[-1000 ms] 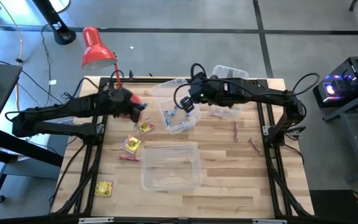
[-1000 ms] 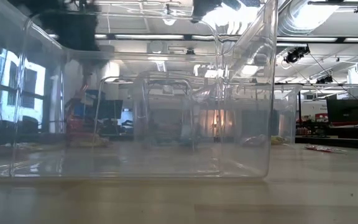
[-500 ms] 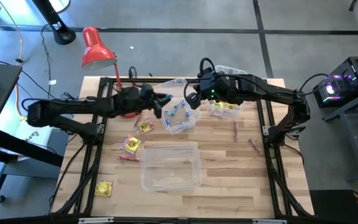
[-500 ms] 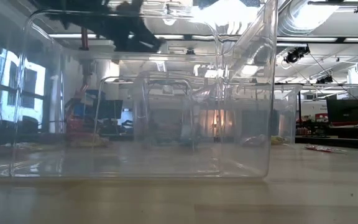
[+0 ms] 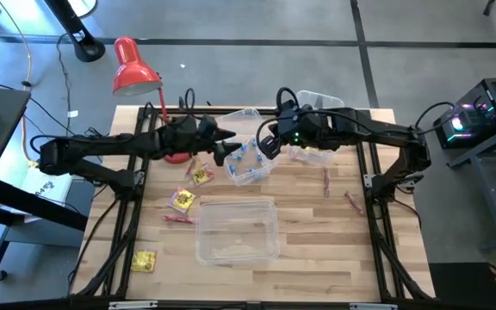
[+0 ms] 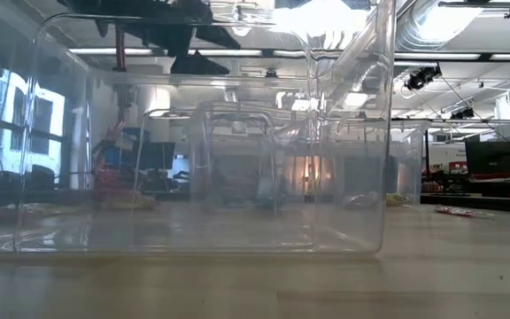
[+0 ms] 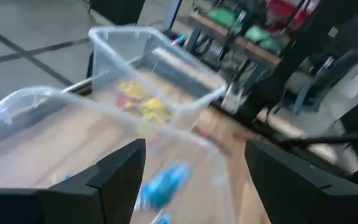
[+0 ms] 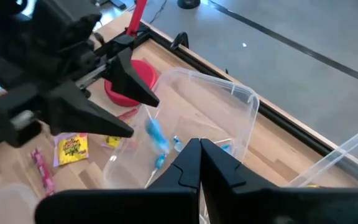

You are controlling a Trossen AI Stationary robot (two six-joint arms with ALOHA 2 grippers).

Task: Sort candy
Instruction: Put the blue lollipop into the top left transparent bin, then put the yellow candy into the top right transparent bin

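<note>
A blue twist-wrapped candy (image 8: 156,135) hangs in the air, long axis tilted near upright, just below the spread fingers of the left gripper (image 8: 131,111) and over the middle clear bin (image 5: 246,157), where more blue pieces (image 5: 241,158) lie. The left wrist view shows it only as a blur (image 7: 165,185). The right gripper (image 5: 270,144), fingers together and empty, is above that bin's right edge. Yellow packets (image 5: 183,201) and red sticks (image 5: 325,181) lie on the table (image 5: 317,250) around the bin.

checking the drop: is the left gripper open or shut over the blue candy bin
Open. The left gripper has its fingers spread above the bin, and a blue candy is falling free between them.
</note>
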